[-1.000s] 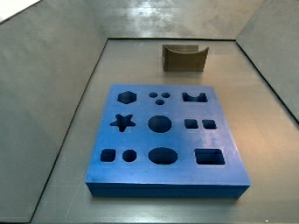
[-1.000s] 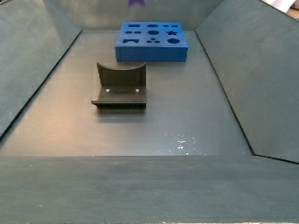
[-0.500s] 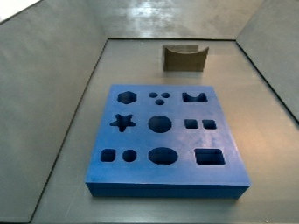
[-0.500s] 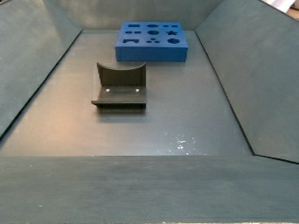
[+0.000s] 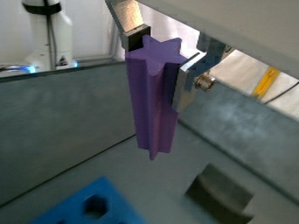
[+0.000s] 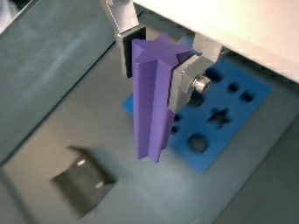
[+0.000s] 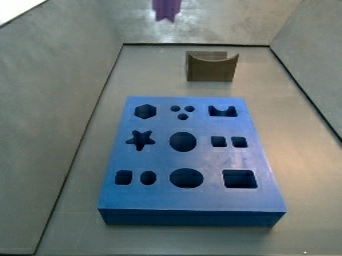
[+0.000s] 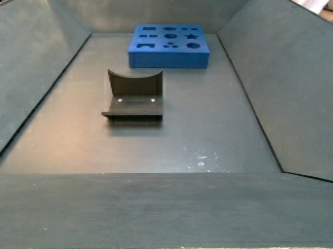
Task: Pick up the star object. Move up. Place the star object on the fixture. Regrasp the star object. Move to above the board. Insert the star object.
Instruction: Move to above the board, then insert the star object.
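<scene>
Fingers (image 5: 162,52) clamping star object (image 5: 153,96) in wrist views, its tip (image 7: 166,10) in a side view

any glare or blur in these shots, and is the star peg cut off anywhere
In a side view, glare whitens the back wall above the fixture, and only the star object's tip shows at the top edge. In another side view, small glints sit on the floor near the front. In both wrist views the hand and star object are sharp; the lit background is slightly washed out.

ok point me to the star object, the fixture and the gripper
star object (image 5: 152,105), a wrist view, its long side
fixture (image 8: 134,94), a side view, its notched wall
gripper (image 6: 158,48), a wrist view, between the fingertips
</scene>
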